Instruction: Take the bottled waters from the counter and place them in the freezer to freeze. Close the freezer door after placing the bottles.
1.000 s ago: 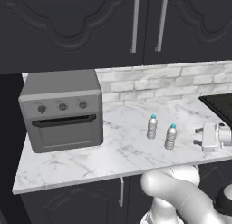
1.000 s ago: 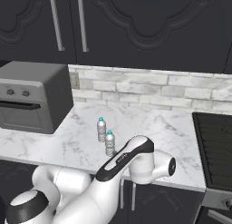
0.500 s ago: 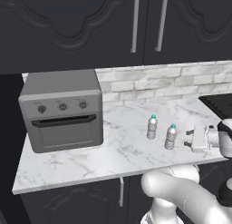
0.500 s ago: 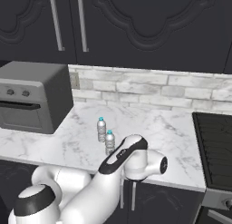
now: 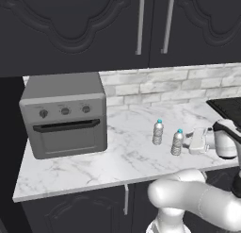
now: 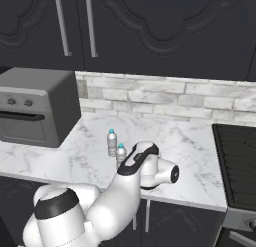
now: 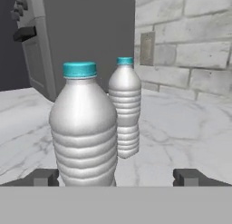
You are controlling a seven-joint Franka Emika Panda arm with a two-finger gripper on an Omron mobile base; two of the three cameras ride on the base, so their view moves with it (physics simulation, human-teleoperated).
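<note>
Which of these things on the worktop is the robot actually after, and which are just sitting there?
Part of the job:
- nearer water bottle, standing just ahead of the open fingers
- farther water bottle, upright behind it
- marble counter under both

Just there:
- toaster oven
- cooktop
- upper cabinets

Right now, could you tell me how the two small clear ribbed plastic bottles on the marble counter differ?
The nearer clear ribbed bottle stands just ahead of the open hand's fingertips, off-centre toward one; the farther clear ribbed bottle stands beyond. The farther one is closer to the grey toaster oven. Both stand upright, teal-capped, on the white marble counter.
</note>
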